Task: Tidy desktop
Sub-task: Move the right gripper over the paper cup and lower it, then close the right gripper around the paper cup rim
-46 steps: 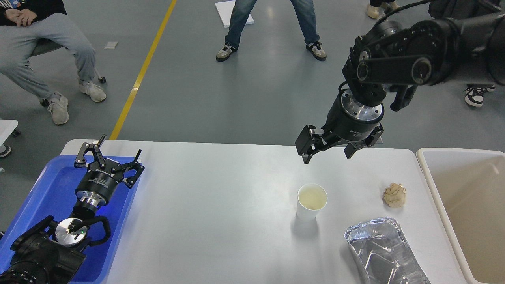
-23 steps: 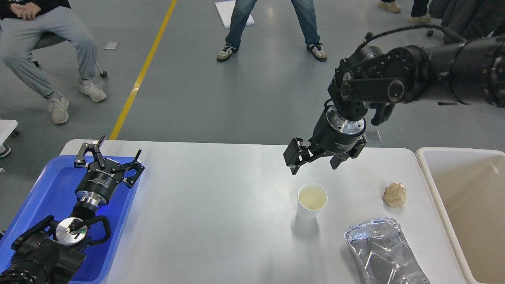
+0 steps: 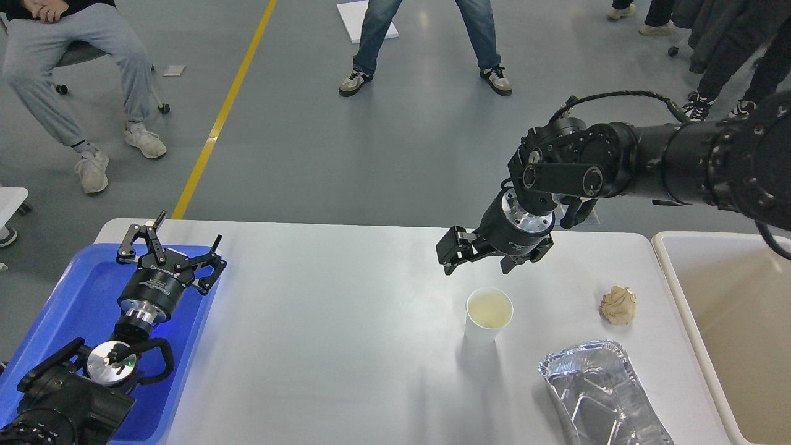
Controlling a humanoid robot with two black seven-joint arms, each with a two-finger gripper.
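Note:
The desktop (image 3: 346, 346) is a wide glossy white-grey tabletop. On it stand a white paper cup (image 3: 487, 315), upright and open, a crumpled beige paper ball (image 3: 618, 305) to its right, and a crushed foil tray (image 3: 602, 395) at the front right. My right gripper (image 3: 477, 264) is open and empty, hovering just behind and above the cup. My left gripper (image 3: 173, 244) is open and empty over the blue tray (image 3: 55, 309) at the far left.
A cream-beige bin (image 3: 729, 334) stands off the desktop's right edge. Several people stand or sit on the grey floor behind the table. A yellow floor line (image 3: 222, 111) runs at the back left.
My right arm has come down and to the left, bringing the open gripper closer to the cup. The left arm and the things on the desktop have not moved.

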